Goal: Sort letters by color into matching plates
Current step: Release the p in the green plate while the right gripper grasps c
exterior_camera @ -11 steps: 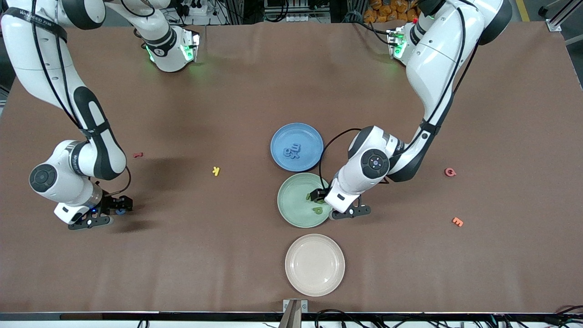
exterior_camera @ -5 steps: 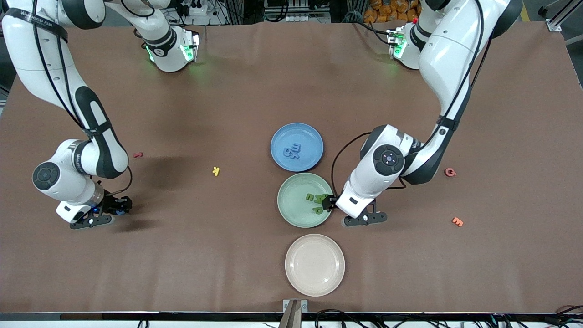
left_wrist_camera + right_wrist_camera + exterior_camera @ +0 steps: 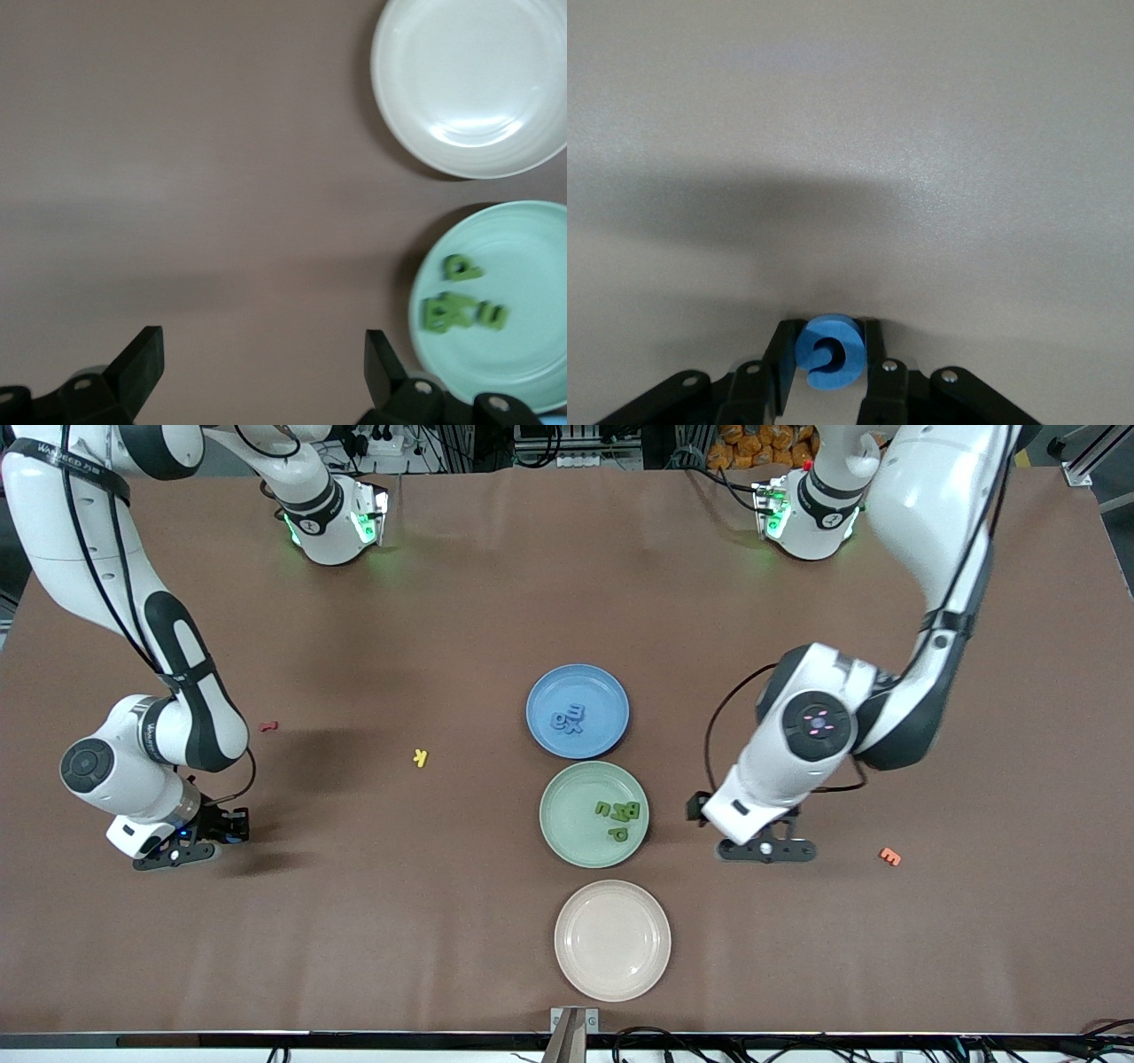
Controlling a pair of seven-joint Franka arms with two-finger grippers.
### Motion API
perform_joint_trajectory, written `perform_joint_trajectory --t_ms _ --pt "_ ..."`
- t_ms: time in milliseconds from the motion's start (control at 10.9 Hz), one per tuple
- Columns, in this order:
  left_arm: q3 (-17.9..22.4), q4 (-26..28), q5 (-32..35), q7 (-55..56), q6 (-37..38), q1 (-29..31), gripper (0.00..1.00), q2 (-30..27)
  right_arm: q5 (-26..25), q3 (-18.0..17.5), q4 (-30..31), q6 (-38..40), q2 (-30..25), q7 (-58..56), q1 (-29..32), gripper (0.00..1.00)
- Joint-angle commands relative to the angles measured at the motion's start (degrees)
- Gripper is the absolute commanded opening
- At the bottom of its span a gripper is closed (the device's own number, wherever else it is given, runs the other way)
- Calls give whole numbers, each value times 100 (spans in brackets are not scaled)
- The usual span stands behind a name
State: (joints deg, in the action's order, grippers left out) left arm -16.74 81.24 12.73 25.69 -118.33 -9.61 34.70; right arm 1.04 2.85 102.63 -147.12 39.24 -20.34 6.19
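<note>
Right gripper (image 3: pixel 232 825), lower left of the front view, looks clamped on a blue letter (image 3: pixel 236 834) down at the table. Left gripper (image 3: pixel 695 808) sits mid-right beside the green plate (image 3: pixel 567 841). Blue plate (image 3: pixel 595 740) holds blues, beige plate (image 3: pixel 611 979) nothing; yellow letter (image 3: pixel 420 757), red letter (image 3: pixel 268 726), orange letter (image 3: pixel 889 856) remain. Left wrist view: fingers (image 3: pixel 142 361) spread wide, nothing between. Right wrist view: pads (image 3: pixel 782 365) squeezing that blue letter (image 3: pixel 829 352).

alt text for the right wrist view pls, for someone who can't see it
The right claw is shut on a small blue letter, a round shape with a notch, pinched between its two black fingers. Below it lies the bare brown table, crossed by a dark shadow.
</note>
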Motion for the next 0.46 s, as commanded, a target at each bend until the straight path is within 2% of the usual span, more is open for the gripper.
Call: perform_joint_trajectory --t_ms 0,183,367 --pt "-23 164 10 -995 739 451 100 -788 1 -188 73 -107 66 -31 119 31" --pt "13 173 10 -1066 1354 687 100 -1209 19 -258 64 16 -91 13 110 31" --pt "13 164 -16 -1303 2004 855 100 -1649 45 -276 38 497 -337 274 75 31"
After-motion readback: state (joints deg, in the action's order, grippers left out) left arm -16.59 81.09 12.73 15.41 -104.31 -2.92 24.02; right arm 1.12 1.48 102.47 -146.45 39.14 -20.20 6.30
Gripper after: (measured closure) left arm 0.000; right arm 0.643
